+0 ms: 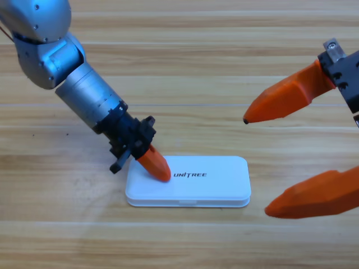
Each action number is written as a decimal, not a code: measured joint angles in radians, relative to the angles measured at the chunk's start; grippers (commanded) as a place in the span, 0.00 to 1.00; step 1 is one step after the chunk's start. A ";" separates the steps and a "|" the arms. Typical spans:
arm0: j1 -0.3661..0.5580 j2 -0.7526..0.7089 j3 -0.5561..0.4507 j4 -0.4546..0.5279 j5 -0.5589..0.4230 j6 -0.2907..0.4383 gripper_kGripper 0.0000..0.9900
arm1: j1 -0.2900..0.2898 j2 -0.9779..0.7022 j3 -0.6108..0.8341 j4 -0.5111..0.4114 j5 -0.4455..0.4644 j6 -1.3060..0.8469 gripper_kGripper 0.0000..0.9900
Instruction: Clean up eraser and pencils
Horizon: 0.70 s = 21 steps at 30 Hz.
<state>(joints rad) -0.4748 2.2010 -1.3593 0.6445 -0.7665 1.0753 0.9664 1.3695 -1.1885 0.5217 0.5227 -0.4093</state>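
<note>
The white UNITREE case (202, 182) lies shut in the middle of the table, lid flat down. The eraser and the pencils are hidden from view. My left gripper (156, 166) points down with its orange jaws together, pressing on the lid's left end. My right gripper (257, 165) waits at the right edge, wide open, one jaw above and one below, holding nothing.
The grey left arm (67, 73) slants in from the top-left corner. The wooden table (179, 50) surrounds the case on all sides.
</note>
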 measured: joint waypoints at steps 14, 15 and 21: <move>-0.017 -0.283 0.050 0.067 0.161 -0.068 1.00 | 0.000 0.000 0.000 0.000 0.000 0.000 0.97; -0.017 -0.359 0.050 0.067 0.175 -0.107 1.00 | 0.000 0.000 0.000 0.000 0.000 0.000 0.97; -0.100 -0.769 0.091 0.067 0.263 -0.343 1.00 | 0.000 0.000 0.000 0.000 0.000 0.000 0.97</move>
<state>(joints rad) -0.5748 1.4325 -1.2684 0.7119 -0.5033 0.7319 0.9664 1.3695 -1.1885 0.5217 0.5227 -0.4092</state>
